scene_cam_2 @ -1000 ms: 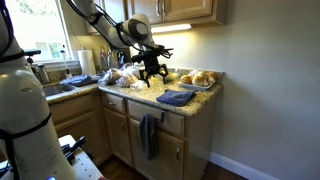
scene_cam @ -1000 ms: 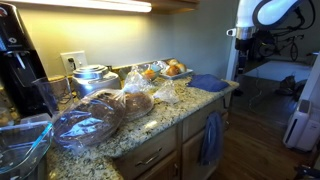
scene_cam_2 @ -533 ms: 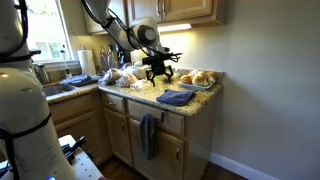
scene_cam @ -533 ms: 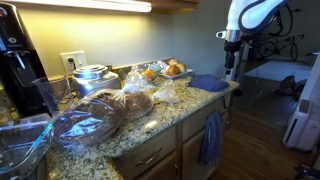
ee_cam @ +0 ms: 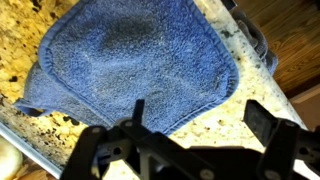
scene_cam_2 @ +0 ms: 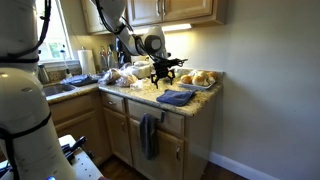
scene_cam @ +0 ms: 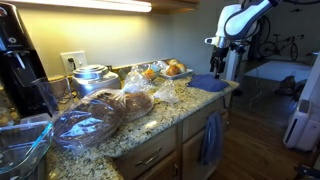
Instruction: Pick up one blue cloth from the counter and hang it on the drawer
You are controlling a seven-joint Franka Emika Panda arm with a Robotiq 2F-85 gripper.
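1. Since a second ago the arm (scene_cam: 240,18) has swung in over the end corner of the surface (scene_cam: 148,127). I judge the approach nearly done, with the descent next.
2. Below that corner, a second blue cloth (scene_cam_2: 149,135) hangs on the cabinet front. It hangs from a dark drawer handle, which I can see at its top right edge.
3. My target, the blue cloth (ee_cam: 140,60), lies flat on the corner, one edge rumpled, not lifted yet.
4. Above it hovers the pincer (ee_cam: 200,115), spread wide and holding nothing.
5. Its fingertips (ee_cam: 262,120) are dark and blurred, so I can't tell what clearance remains.
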